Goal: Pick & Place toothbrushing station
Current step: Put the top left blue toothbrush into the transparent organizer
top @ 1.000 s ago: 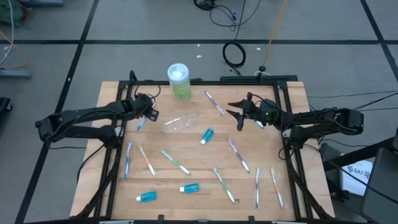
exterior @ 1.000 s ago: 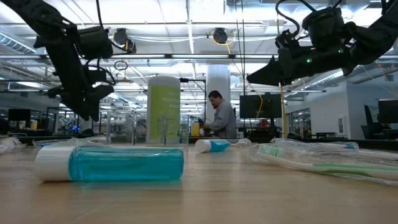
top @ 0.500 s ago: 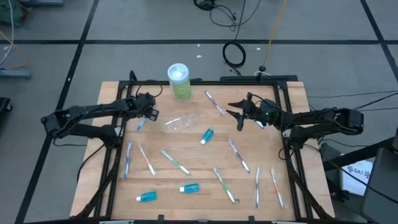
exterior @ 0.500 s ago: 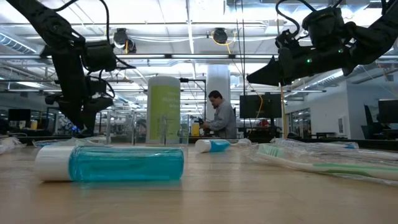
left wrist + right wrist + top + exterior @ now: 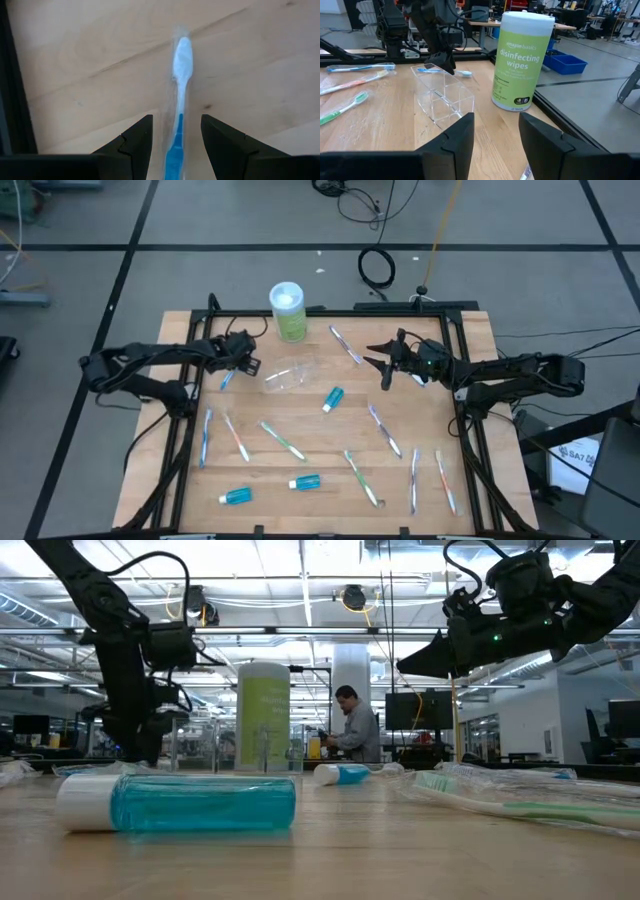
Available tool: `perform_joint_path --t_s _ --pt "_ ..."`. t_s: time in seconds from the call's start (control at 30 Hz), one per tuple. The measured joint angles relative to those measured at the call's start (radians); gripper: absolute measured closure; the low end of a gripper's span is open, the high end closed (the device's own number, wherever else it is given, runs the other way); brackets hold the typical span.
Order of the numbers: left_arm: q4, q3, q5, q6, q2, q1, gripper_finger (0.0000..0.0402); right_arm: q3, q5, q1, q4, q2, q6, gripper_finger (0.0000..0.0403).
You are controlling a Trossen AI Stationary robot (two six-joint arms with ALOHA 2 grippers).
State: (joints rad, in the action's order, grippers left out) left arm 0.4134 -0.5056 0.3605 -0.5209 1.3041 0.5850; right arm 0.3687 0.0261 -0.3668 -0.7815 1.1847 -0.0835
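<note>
A blue-and-white toothbrush (image 5: 181,75) lies flat on the wooden table at the far left (image 5: 226,378). My left gripper (image 5: 176,137) is open and low over it (image 5: 238,362), one finger on either side of the handle, with a gap showing on both sides. A clear plastic box with compartments lies right of it (image 5: 442,97). My right gripper (image 5: 378,366) is open and empty, held above the table at the far right (image 5: 425,655). Three blue mouthwash bottles (image 5: 333,398) (image 5: 305,481) (image 5: 237,496) and several toothbrushes (image 5: 283,441) lie scattered on the table.
A green canister of disinfecting wipes (image 5: 287,311) stands at the table's far edge, near the box (image 5: 522,60). A black frame (image 5: 190,420) runs along the table's left and right sides. Toothbrushes (image 5: 346,345) (image 5: 384,430) (image 5: 413,478) lie across the right half. A person (image 5: 352,725) stands far behind.
My left gripper has gone down toward the table and a little toward its right edge, ending low over the blue toothbrush. The toothbrush and the other things have stayed where they were.
</note>
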Motion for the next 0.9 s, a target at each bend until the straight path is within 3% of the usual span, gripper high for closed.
perform_joint_path --t_s 0.47,0.9 --pt "-0.03 0.0 0.001 0.022 0.012 0.003 0.0227 0.0 0.0 0.0 0.0 0.0 -0.007 0.0257" --pt "-0.03 0.0 -0.023 0.018 0.012 0.073 0.0227 0.0 0.0 0.0 0.0 0.0 -0.007 0.0257"
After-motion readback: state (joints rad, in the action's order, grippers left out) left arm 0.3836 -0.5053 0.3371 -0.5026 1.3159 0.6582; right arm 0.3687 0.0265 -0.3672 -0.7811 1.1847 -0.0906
